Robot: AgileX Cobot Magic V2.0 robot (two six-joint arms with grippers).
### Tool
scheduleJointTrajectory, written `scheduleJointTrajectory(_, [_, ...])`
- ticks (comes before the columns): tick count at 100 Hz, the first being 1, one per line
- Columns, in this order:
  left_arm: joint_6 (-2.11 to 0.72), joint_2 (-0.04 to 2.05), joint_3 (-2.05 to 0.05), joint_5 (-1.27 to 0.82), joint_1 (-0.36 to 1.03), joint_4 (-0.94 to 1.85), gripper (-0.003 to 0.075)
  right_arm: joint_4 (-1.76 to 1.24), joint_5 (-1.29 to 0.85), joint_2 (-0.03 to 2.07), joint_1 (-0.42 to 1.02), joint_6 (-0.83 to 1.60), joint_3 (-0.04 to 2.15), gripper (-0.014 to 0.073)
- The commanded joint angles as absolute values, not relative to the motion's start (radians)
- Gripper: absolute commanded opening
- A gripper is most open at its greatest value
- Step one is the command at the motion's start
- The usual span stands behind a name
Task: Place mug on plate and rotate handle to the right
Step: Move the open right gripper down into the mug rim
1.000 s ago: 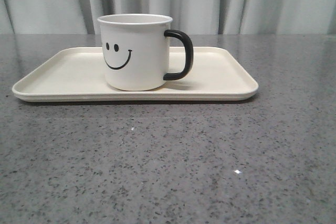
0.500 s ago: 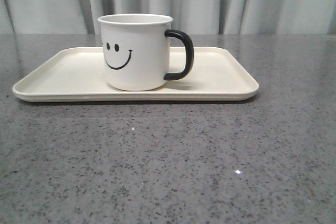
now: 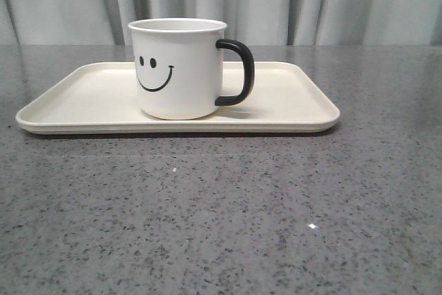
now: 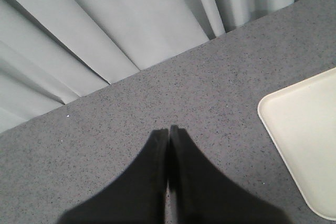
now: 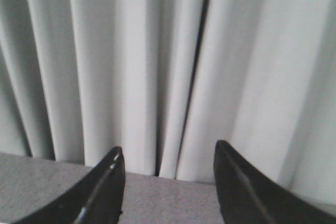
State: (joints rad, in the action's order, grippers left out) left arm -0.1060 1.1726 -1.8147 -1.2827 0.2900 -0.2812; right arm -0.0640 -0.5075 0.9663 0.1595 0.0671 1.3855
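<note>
— Mug [image 3: 178,70] first: where does it stand?

— Upright on the plate [image 3: 76,98], a little left of the plate's middle in the front view, smiley face toward the camera. Bare tray lies to its left, then the mug, then the handle [image 3: 238,72] sticking out on the right side.

— So which step is in hand?

— Judging by how things lie, both parts look done: mug on the plate, handle to the right. Neither arm shows in the front view.

— And the arms themselves, left one first?

— The left gripper [image 4: 168,135] has its jaws pressed together with nothing between them, hanging over the grey counter [image 4: 131,108]; only a corner of the plate shows in its wrist view. The right gripper [image 5: 167,153] has its jaws spread wide and empty, facing the curtain [image 5: 157,51], well away from the mug.

— What does the next move call for?

— Little, I'd say. At most a check that the handle points squarely right; any correction would mean bringing a gripper back without nudging the mug off its spot.
</note>
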Motion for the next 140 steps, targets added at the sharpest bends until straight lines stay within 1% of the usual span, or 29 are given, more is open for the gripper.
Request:
scheduleJointTrajectory(1, [-0.096, 1.155, -1.835, -1.263, 0.288, -0.285, -0.0020, -0.061, -0.524, 1.048, 0.245, 0.125, 1.495, 0.0404])
scheduleJointTrajectory(12, [-0.096, 1.155, -1.835, -1.263, 0.288, -0.282, -0.0020, -0.061, -0.596, 1.152, 0.368, 0.198, 1.557, 0.0404])
scheduleJointTrajectory(24, [-0.096, 1.155, -1.835, -1.263, 0.288, -0.275, -0.0020, -0.061, -0.672, 1.258, 0.470, 0.211, 1.598, 0.0404])
scheduleJointTrajectory(47, [-0.096, 1.155, -1.835, -1.263, 0.288, -0.275, -0.0020, -0.062, -0.729, 1.429, 0.571, 0.211, 1.603, 0.0404])
scheduleJointTrajectory(76, [-0.096, 1.155, -1.826, -1.263, 0.288, -0.275, -0.0020, -0.072, -0.764, 1.540, 0.607, 0.211, 1.605, 0.0404])
scheduleJointTrajectory(140, [-0.096, 1.157, -1.822, -1.260, 0.288, -0.275, -0.0020, -0.142, -0.752, 1.632, 0.617, 0.211, 1.607, 0.0404])
